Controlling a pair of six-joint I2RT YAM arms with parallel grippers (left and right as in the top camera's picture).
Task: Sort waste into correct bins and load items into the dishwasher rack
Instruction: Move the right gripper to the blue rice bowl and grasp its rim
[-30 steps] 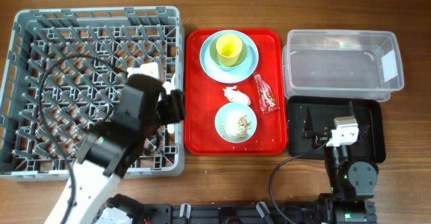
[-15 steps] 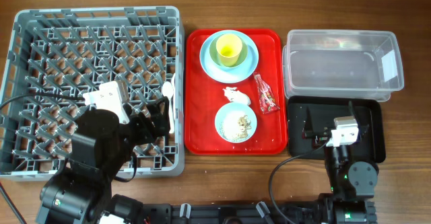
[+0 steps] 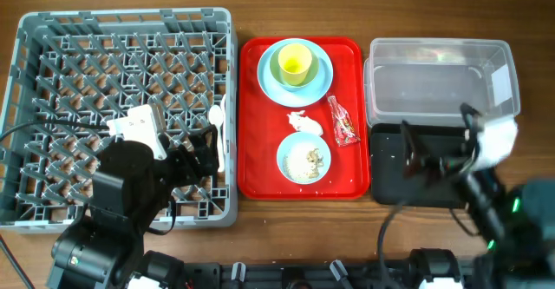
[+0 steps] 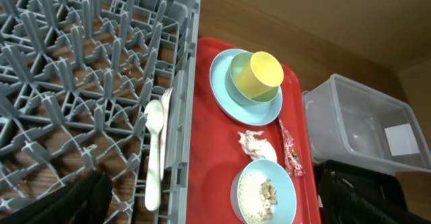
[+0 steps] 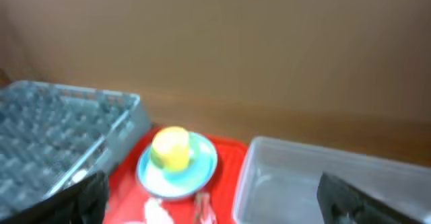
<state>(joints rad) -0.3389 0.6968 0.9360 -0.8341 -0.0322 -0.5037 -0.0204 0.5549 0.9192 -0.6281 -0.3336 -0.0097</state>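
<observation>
The spoon (image 4: 154,150) and fork (image 4: 166,101) lie side by side in the rack (image 3: 121,16), just inside its right wall, so I judge the cutlery step done. My left fingers (image 4: 74,200) are spread wide and hold nothing; they hang well above the rack's right side, clear of the spoon.

Everything else sits on the red tray (image 3: 260,172) beside the rack: the cup (image 3: 295,62) standing on the plate (image 3: 270,81) at the far end, the bowl (image 3: 284,154) with crumbs (image 3: 308,159) in it at the near end, and between them the napkin (image 3: 303,122) and the wrapper (image 3: 342,121). The tub (image 3: 438,85) and the black tray (image 3: 390,176) look empty — no waste is sorted yet.

My right fingers (image 5: 357,197) are also spread and empty, raised over the black tray and facing the red tray. I take the next step to be the waste. The wrapper is nearest my right side — I would come down over it, pinch it low against the tray without nudging the bowl, and carry it to a bin.
</observation>
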